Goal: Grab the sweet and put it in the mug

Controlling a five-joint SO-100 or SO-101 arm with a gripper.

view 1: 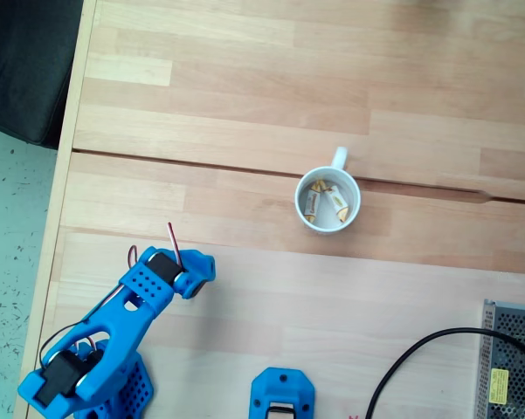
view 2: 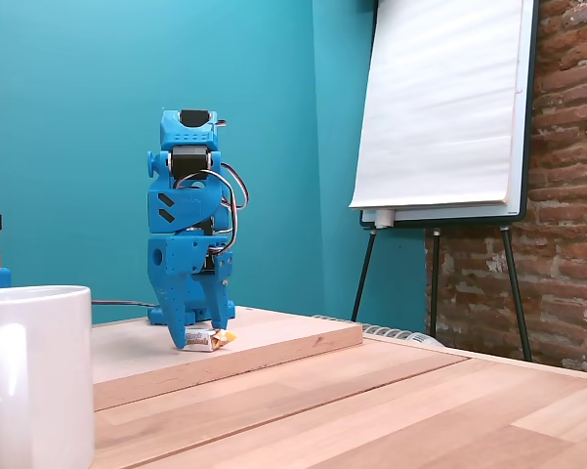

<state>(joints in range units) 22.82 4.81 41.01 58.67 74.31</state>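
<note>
- In a fixed view from above, the blue arm (view 1: 113, 336) is low on the left side of the wooden tabletop (view 1: 245, 78).
- The white mug (view 1: 328, 202) stands near the middle of the tabletop, well apart from the arm, with its little handle pointing up in this view.
- Two wrapped sweets (view 1: 323, 201) lie inside the mug.
- A black cable (view 1: 419, 353) curves near a metal box (view 1: 514, 367) at the lower right.
- A small blue part (view 1: 281, 394) sits at the bottom edge.
- In a fixed view from the side, the arm stands tall and its pincer (view 2: 203, 335) points down at a raised wooden board (view 2: 273, 342).
- The sweet (view 2: 209, 339) is right at the pincer's tip, touching the board.
- The pincer's fingers sit close around the sweet, but it is too small to tell if they squeeze it.
- The mug (view 2: 34, 376) looks big at the left of this view, near the camera.
- Behind, there is a teal wall (view 2: 78, 117), a white flip board (view 2: 440, 107) on legs and a brick wall (view 2: 571, 186).
</note>
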